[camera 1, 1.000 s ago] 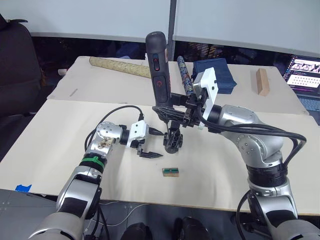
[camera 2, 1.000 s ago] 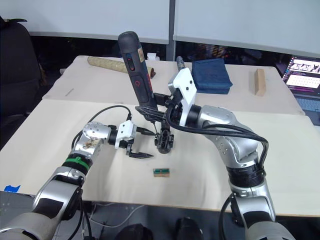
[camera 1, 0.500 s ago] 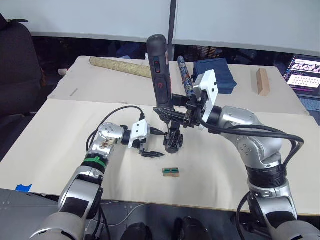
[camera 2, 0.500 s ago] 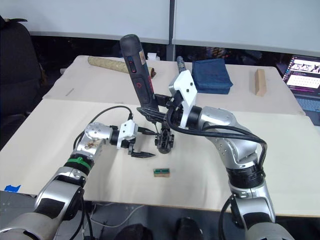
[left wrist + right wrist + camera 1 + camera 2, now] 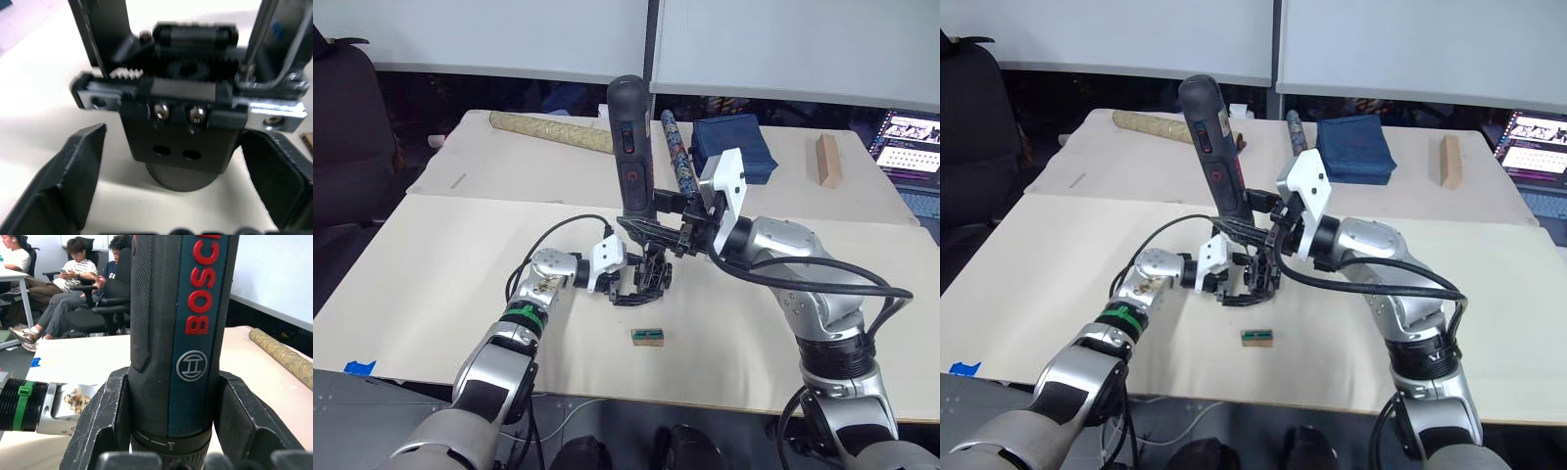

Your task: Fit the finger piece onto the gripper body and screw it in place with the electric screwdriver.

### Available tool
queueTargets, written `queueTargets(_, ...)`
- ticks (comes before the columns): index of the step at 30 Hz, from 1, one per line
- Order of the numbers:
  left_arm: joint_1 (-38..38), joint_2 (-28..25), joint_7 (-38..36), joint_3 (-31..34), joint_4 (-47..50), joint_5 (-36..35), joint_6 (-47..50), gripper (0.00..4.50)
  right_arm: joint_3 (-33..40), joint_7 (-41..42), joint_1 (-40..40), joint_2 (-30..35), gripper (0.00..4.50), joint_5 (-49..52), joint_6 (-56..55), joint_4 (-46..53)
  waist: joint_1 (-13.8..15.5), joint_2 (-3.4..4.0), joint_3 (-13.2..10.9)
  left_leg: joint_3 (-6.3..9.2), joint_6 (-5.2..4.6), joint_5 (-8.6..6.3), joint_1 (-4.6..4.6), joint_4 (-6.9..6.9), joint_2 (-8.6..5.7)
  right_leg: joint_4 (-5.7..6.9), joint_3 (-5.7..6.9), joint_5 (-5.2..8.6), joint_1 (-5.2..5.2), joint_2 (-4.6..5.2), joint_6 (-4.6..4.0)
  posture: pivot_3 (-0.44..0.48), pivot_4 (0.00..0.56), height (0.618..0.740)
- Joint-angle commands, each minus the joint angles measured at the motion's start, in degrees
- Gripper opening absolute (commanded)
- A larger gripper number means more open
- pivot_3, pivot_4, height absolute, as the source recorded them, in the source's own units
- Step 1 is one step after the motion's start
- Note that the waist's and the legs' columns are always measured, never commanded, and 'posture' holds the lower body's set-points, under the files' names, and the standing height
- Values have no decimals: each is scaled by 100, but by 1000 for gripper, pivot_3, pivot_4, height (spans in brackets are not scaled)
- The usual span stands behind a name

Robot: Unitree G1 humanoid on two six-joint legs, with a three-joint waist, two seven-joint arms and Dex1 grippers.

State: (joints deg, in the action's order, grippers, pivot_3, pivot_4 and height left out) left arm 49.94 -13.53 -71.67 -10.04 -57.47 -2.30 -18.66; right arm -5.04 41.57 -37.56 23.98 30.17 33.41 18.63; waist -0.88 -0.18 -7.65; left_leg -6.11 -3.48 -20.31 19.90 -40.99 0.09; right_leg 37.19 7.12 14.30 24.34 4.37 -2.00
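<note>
The screwdriver (image 5: 178, 328) carries red "BOSCH" lettering running along a blue strip on its dark barrel, with a round emblem below it, and red buttons show on its side in the head views. The right hand (image 5: 677, 223) is clamped on the screwdriver, one black finger on each side of the barrel, holding it nearly upright with the bit pointing down onto the body (image 5: 653, 277). The body stands on its round base near the middle of the front bench (image 5: 431, 284); in the left wrist view it shows a toothed rack, two bright screw heads and two empty holes beneath them. The left hand (image 5: 626, 284) is open, its fingers (image 5: 63, 181) spread on either side of the body without clearly touching it. A second ago this hand hovered just to the left of the body; it has since slid in until its fingers straddle it, while the screwdriver has tipped a little more upright and stayed over the same spot. I cannot make out the finger piece apart from the black parts of the body. A small green and brown block (image 5: 647, 336) lies just in front of the body, where it lay before. Behind the body, on the rear bench, lie a patterned tube (image 5: 551, 131), a folded blue cloth (image 5: 736, 145) and a wooden block (image 5: 827, 160); a laptop (image 5: 907, 140) sits far right. In the right wrist view, people sit on office chairs beyond the bench.
</note>
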Motion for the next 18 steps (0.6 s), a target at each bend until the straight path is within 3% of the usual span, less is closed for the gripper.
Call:
queueTargets(1, 178, -2, -71, 18, -114, 64, -244, 2860, 91, 149, 68, 96, 1943, -102, -362, 136, 5, 0, 0, 0, 0, 0, 0, -1, -1, 1, 0, 0, 0, 0, 0, 0, 150, 740)
queueTargets(2, 179, -9, -104, -3, -147, 92, -290, 2340, 74, 217, 105, 115, 1943, -127, -443, 114, 3, 0, 0, 0, 0, 0, 0, -4, 0, 0, 0, 0, -2, 0, 0, 0, 150, 740)
queueTargets(3, 181, -14, -136, -15, -173, 111, -319, 2272, 56, 297, 145, 135, 1943, -152, -527, 95, 2, 0, 0, 0, 0, 0, 0, -6, 0, 0, 0, 0, -3, 0, 0, 0, 150, 740)
queueTargets(9, 261, -16, -171, 10, -333, 167, -390, 2275, -141, 883, 291, 304, 1943, -196, -657, -352, 0, -1, 0, 0, 0, 0, -10, -8, 1, -2, -4, 0, -10, 0, 1, 0, 150, 740)
queueTargets(18, 289, -21, -174, 37, -384, 185, -447, 2275, -85, 544, 161, 180, 1943, -150, -113, -975, 3, -3, 2, -4, 0, 0, -33, -8, 8, -2, -10, 0, -24, 5, 0, 0, 150, 740)
